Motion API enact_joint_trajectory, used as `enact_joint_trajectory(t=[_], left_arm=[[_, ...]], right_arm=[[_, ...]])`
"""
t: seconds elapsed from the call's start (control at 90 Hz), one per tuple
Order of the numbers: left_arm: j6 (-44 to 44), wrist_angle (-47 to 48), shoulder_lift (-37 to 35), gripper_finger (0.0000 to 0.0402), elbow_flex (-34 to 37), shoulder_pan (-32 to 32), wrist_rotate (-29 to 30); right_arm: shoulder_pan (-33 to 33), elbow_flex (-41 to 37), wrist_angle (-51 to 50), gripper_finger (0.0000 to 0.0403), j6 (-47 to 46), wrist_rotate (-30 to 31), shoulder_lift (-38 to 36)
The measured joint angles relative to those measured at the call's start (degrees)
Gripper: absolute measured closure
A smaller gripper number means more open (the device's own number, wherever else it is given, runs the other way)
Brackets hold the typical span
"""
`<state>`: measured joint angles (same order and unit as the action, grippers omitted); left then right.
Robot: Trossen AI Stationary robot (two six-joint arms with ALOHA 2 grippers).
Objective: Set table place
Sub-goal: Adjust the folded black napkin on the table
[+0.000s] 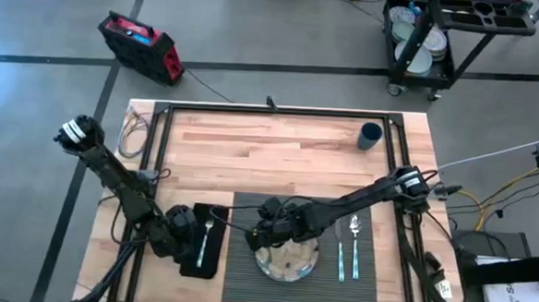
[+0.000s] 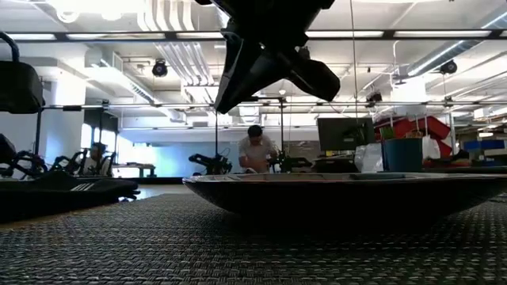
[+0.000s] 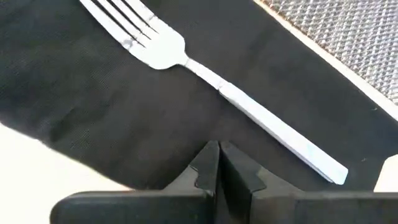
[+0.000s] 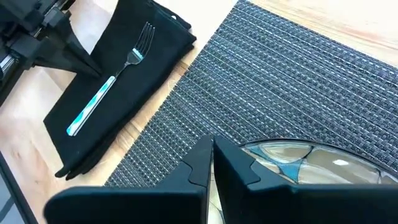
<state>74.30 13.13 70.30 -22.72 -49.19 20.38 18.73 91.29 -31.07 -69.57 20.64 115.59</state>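
the left arm reaches in from the table's (image 1: 279,147) left edge, bent at the elbow, its left gripper (image 1: 184,232) low over the near left part of the black napkin (image 1: 199,258), fingers pressed together on nothing. the right arm stretches across from the right side, its right gripper (image 1: 267,232) hanging just above the far left rim of the glass plate (image 1: 287,261), fingers likewise together and empty. the placemat (image 1: 373,286) lies at the near middle of the table, carrying one plate, one knife (image 1: 341,250) and one spoon (image 1: 354,241) side by side right of it. one fork (image 1: 204,240) lies on the one napkin, just left of the placemat. one dark blue cup (image 1: 370,135) stands at the far right
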Motion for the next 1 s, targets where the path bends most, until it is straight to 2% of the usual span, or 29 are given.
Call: enact_joint_trajectory(t=[0.6,1.0], left_arm=[[-3.23,-5.91,-0.02,0.0402,0.02,0.55,-2.35],[0.66,-4.20,0.25,0.0402,-0.04,-2.16,-4.03]], right_arm=[[-0.38,0.02,-0.04,0.0403,0.40,-0.05,0.00],[-0.23,0.07,-0.46,0.0403,0.64,-1.62,0.00]])
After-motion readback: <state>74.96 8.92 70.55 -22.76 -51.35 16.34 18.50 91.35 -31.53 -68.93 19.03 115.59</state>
